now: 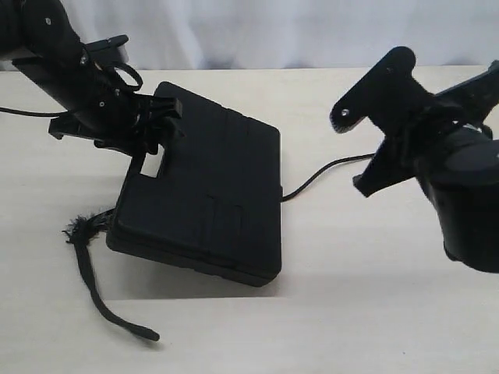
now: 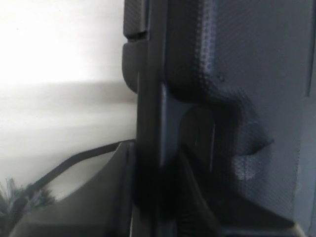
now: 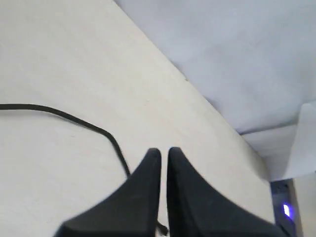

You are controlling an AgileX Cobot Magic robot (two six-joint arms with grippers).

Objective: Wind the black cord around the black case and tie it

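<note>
The black case (image 1: 210,195) lies in the middle of the table, its handle end raised off the surface. My left gripper (image 1: 160,125) is loosely around the black case at the handle edge; in the left wrist view the gripper (image 2: 155,158) has a finger on each side of the case's rim (image 2: 237,74). The black cord (image 1: 90,273) runs under the case. Its frayed tuft and flat stretch lie at the near left, and its other part (image 1: 320,171) trails right. My right gripper (image 1: 362,183) hovers shut and empty above that part (image 3: 74,118) of the cord, fingertips (image 3: 161,150) together.
The pale wooden table (image 1: 374,312) has a white cloth backdrop (image 1: 273,31) behind its far edge. The left arm's wire (image 1: 23,114) trails off at the left edge.
</note>
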